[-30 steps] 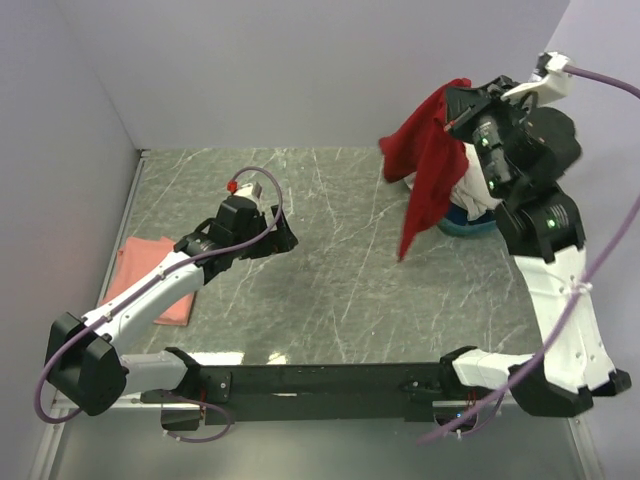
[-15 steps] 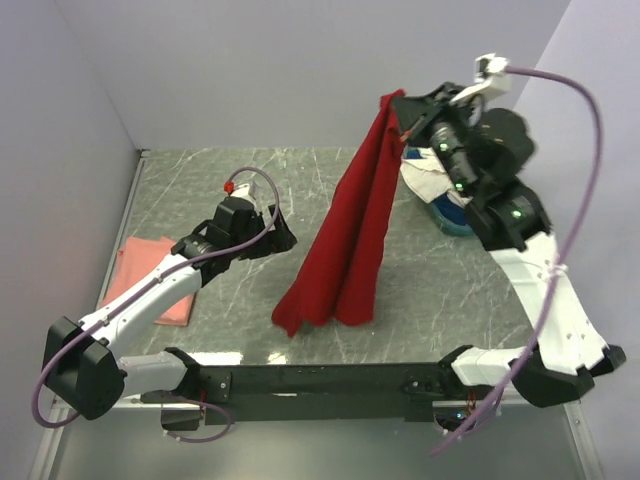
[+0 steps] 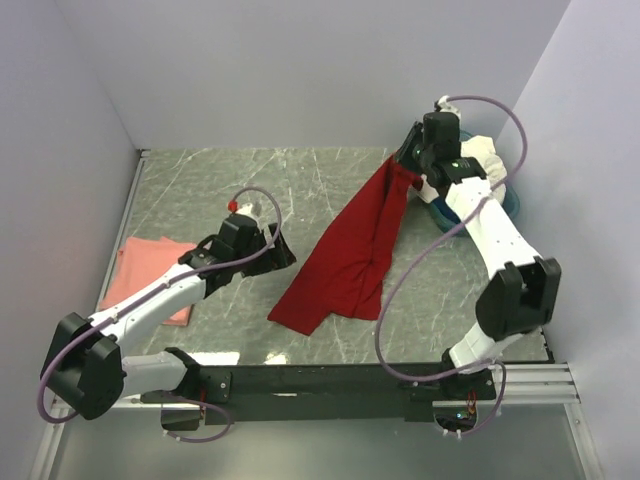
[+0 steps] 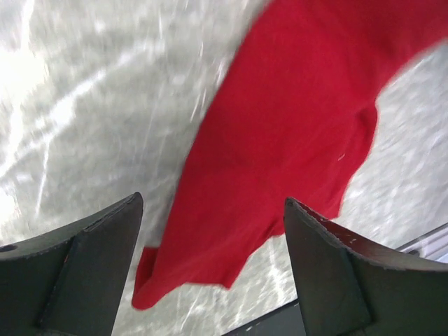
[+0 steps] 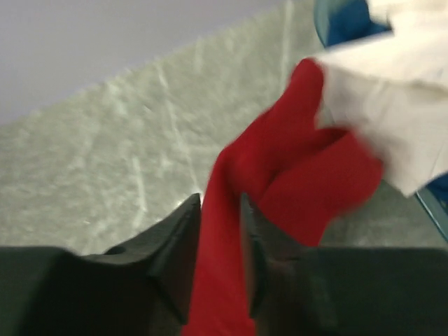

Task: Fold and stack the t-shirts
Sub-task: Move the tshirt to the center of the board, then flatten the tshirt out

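Cloth of a deep red t-shirt point(image 3: 345, 265) runs in a long slant across the middle of the marbled table point(image 3: 200, 180); its lower end lies spread on the surface toward the near edge; its upper end rises in a bunch to the right gripper point(image 3: 408, 172) at the far right; seen from the wrist, that gripper's fingers point(image 5: 175, 245) are parting, with the red fabric released just beyond them. Just beside it, cream-white t-shirts point(image 3: 487, 155) are heaped in a blue basin point(image 3: 510, 200). The left gripper point(image 3: 278, 252) hovers just left of the red shirt; its jaws are wide, with nothing between them. A salmon-pink t-shirt point(image 3: 150, 275) lies folded flat at the table's left side, partly hidden by the left arm point(image 3: 150, 298).
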`<state>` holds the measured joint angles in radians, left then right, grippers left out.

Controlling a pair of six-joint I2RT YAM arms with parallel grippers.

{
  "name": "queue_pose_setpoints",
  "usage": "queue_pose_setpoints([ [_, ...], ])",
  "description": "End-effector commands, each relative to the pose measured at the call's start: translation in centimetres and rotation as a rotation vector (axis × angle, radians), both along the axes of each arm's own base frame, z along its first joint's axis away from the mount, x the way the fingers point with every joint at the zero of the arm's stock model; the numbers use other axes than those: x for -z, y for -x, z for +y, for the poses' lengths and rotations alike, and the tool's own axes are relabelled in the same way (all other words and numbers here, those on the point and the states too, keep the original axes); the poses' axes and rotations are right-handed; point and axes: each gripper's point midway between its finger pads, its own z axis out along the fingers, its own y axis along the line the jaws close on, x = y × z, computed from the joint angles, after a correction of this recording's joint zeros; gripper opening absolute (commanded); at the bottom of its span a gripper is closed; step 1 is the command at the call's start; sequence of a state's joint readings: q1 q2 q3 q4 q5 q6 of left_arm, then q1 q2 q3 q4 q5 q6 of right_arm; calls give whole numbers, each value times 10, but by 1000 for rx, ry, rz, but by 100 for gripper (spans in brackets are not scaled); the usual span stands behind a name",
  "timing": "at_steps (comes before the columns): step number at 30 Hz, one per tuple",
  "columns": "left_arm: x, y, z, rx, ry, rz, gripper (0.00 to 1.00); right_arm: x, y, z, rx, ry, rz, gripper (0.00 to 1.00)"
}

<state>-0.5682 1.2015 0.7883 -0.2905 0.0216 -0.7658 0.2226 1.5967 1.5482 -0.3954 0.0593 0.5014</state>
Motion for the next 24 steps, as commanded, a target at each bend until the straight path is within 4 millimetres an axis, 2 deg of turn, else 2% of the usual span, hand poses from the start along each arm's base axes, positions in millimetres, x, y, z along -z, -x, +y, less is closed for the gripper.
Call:
queue_pose_setpoints([
  [1, 7, 9, -13, 20, 19, -7, 87, 0, 8, 3, -16, 4, 30, 39],
  [2, 17, 17, -15, 32, 6, 22, 86, -4, 18, 4, -13, -6, 17, 42],
  [3, 24, 22, -17, 31, -19, 22, 86, 24, 30, 5, -13, 0, 70, 43],
  [4, 30, 23, -16, 14, -35, 26, 85, 16, 41, 7, -18, -20, 35, 43],
  [5, 41, 28, -15, 10, -55, 49, 84, 24, 52, 15, -38, -19, 45, 44],
  [6, 48, 33, -16, 13, -71, 58, 83, 53, 68, 12, -25, 4, 100, 44],
  [7, 53, 36, -16, 2, -81, 70, 83, 60, 77, 14, -30, 8, 100, 45],
  [8, 62, 39, -12, -14, -111, 76, 82, 77, 100, 19, -51, 16, 125, 45],
  [9, 67, 41, -10, -25, -122, 86, 82, 72, 112, 20, -50, 1, 100, 45],
  [10, 70, 43, -8, -31, -131, 90, 82, 81, 123, 24, -70, 2, 110, 45],
  [11, 76, 46, -5, -40, -149, 94, 81, 107, 140, 24, -79, 13, 162, 45],
  [12, 78, 47, -4, -42, -154, 97, 80, 116, 153, 31, -101, 12, 177, 45],
  [13, 80, 47, -4, -46, -155, 99, 80, 115, 164, 36, -115, -20, 167, 45],
  [14, 84, 50, -4, -39, -160, 107, 79, 140, 179, 34, -122, -12, 218, 44],
  [16, 87, 51, -8, -24, -154, 110, 76, 150, 198, 44, -150, -54, 232, 44],
  [17, 88, 52, -9, -16, -153, 110, 75, 170, 210, 43, -158, -57, 272, 44],
  [19, 87, 52, -13, -8, -139, 109, 70, 176, 221, 50, -180, -92, 278, 44],
  [21, 88, 53, -15, -2, -139, 116, 66, 191, 230, 49, -177, -89, 306, 44],
  [22, 87, 52, -16, -3, -136, 114, 59, 195, 233, 53, -187, -93, 314, 44],
  [24, 88, 51, -17, -2, -140, 117, 53, 205, 240, 57, -199, -91, 339, 44],
])
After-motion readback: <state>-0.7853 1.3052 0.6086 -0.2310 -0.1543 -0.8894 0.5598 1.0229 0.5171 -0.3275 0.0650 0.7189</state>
